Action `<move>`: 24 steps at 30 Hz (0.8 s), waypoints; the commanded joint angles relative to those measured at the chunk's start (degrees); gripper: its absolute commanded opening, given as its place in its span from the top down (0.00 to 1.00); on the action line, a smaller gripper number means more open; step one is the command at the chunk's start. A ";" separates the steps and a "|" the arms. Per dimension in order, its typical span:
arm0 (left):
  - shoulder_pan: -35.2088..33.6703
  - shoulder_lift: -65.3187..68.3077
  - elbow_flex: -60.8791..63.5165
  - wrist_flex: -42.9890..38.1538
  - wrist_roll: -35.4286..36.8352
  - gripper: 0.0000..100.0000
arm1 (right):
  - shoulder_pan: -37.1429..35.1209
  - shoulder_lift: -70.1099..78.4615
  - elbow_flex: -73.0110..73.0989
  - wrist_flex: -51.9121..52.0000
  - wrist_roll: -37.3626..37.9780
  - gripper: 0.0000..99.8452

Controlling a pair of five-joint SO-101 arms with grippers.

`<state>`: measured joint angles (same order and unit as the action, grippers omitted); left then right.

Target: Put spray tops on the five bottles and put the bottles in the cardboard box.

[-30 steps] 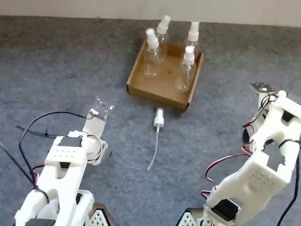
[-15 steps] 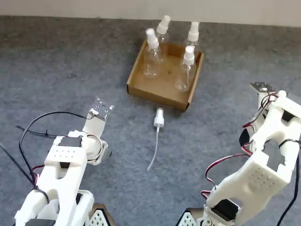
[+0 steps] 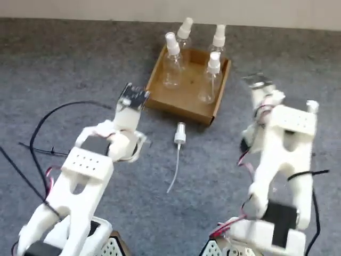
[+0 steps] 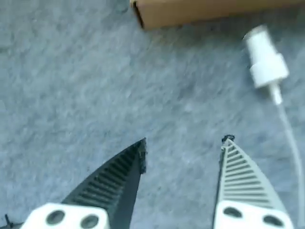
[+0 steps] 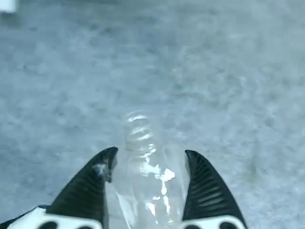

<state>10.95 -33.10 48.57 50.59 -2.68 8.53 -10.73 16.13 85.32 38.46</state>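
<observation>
**Inspection: four bottles capped at the box, fifth in the right jaws, one top loose**

I find the shallow brown cardboard box (image 3: 178, 110) at 12 o'clock on the grey felt-covered table (image 3: 64, 64). Four clear plastic bottles (image 3: 171, 61) with white spray tops fitted stand upright there. Two are plainly inside. The two at the far wall I cannot place as inside or just behind it.

A loose white spray top (image 3: 179, 136) with a long thin dip tube lies flat on the felt near the box, at its 6 o'clock. The tube trails away from the box.

The left gripper (image 3: 133, 98) sits just beside the box's near-left corner, at about 8 o'clock from it. In its wrist view the left gripper (image 4: 185, 141) has its jaws spread wide with bare felt between them. The spray top (image 4: 264, 62) and the box wall (image 4: 200, 9) lie ahead.

The right gripper (image 3: 257, 82) stands at 3 o'clock of the box. Its jaws are closed on an uncapped clear plastic bottle (image 5: 143, 167), threaded neck pointing out past the fingertips.
</observation>
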 commanded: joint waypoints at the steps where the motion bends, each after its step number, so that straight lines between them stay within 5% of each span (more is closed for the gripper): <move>1: 4.00 7.87 -12.70 2.90 4.22 0.77 | -4.44 -7.60 4.44 -0.92 -4.04 1.00; 9: 10.95 34.24 -31.16 3.78 14.15 0.77 | -7.60 -10.15 8.22 -2.77 -6.51 1.00; 24: 14.90 51.38 -42.77 0.79 21.80 0.77 | -7.87 -10.33 8.31 -2.86 -6.24 1.00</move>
<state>24.57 17.45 9.63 52.44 18.51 1.14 -18.37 24.75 83.21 32.48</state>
